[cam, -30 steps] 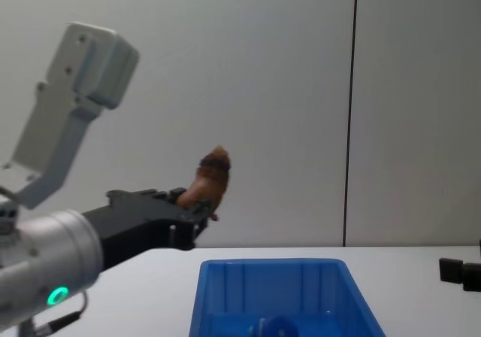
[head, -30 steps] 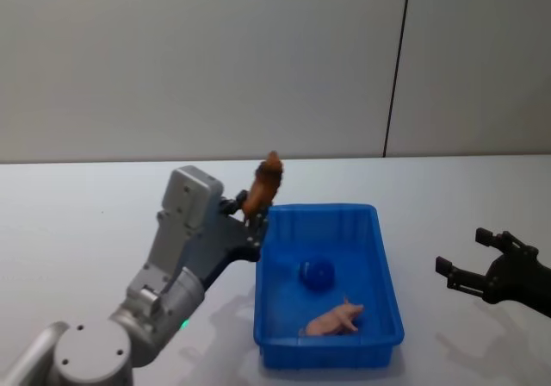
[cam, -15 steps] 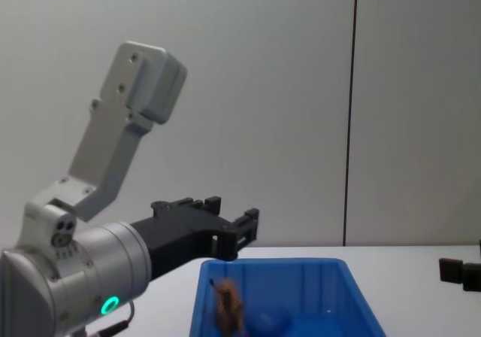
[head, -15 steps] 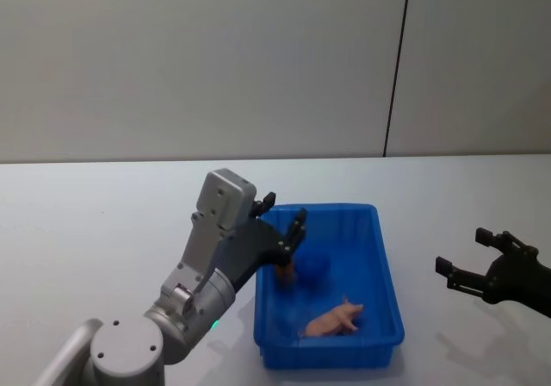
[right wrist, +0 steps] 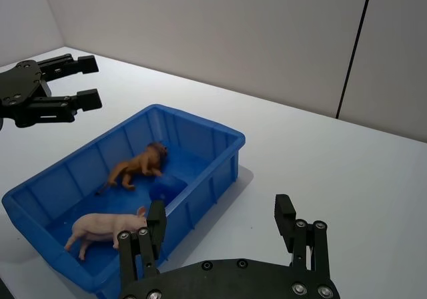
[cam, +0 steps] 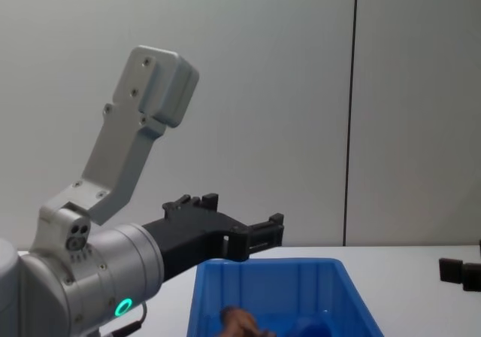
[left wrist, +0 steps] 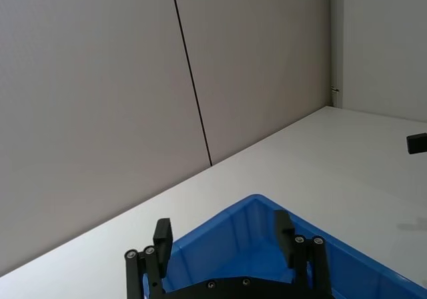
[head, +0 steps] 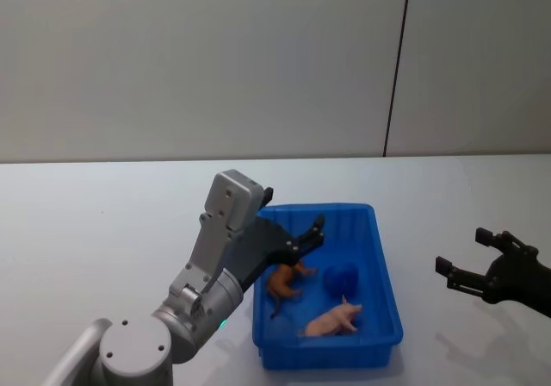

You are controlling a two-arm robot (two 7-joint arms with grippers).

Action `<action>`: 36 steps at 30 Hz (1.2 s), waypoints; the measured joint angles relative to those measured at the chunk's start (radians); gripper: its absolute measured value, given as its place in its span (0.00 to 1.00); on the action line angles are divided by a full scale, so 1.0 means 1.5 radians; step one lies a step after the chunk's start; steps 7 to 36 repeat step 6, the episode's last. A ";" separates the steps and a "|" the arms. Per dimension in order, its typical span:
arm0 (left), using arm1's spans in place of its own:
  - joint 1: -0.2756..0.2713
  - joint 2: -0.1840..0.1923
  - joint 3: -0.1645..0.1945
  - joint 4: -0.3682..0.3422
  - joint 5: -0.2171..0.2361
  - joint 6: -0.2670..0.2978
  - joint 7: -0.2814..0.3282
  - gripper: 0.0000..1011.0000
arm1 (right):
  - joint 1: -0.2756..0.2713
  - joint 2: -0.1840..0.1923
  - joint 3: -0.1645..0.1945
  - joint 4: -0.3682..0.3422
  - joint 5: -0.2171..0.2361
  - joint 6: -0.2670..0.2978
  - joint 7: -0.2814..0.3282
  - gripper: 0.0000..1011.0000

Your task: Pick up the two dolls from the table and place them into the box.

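Observation:
The blue box point(head: 380, 257) stands on the white table point(head: 103, 248). Inside it the reddish-brown doll point(head: 282, 281) lies on its side near the left wall, with the rounded blue doll point(head: 341, 277) just to its right. My left gripper point(head: 293, 212) hangs open and empty above the box's left half. The right wrist view shows the brown doll point(right wrist: 139, 166), the blue doll point(right wrist: 167, 188) and the box point(right wrist: 200, 129) from the other side. My right gripper point(head: 462, 250) hovers open over the table, right of the box.
A pink toy pig point(head: 331, 320) lies at the near end of the box. The left forearm slants up over the table left of the box. A grey wall rises behind the table's far edge.
The left gripper swung over the box, opened and let go of the brown doll, which dropped to the box floor. The blue doll shifted slightly right. The right arm stayed still.

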 joint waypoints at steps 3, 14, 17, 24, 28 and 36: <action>-0.001 -0.001 0.000 0.002 0.000 -0.002 -0.001 0.99 | 0.000 0.000 0.000 0.000 0.000 0.000 0.000 0.99; -0.001 -0.002 0.001 0.003 0.001 -0.004 -0.001 0.99 | 0.000 0.000 0.000 0.000 0.000 0.000 0.000 0.99; -0.001 -0.002 0.001 0.003 0.001 -0.004 -0.001 0.99 | 0.000 0.000 0.000 0.000 0.000 0.000 0.000 0.99; -0.001 -0.002 0.001 0.003 0.001 -0.004 -0.001 0.99 | 0.000 0.000 0.000 0.000 0.000 0.000 0.000 0.99; -0.001 -0.002 0.001 0.003 0.001 -0.004 -0.001 0.99 | 0.000 0.000 0.000 0.000 0.000 0.000 0.000 0.99; -0.001 -0.002 0.001 0.003 0.001 -0.004 -0.001 0.99 | 0.000 0.000 0.000 0.000 0.000 0.000 0.000 0.99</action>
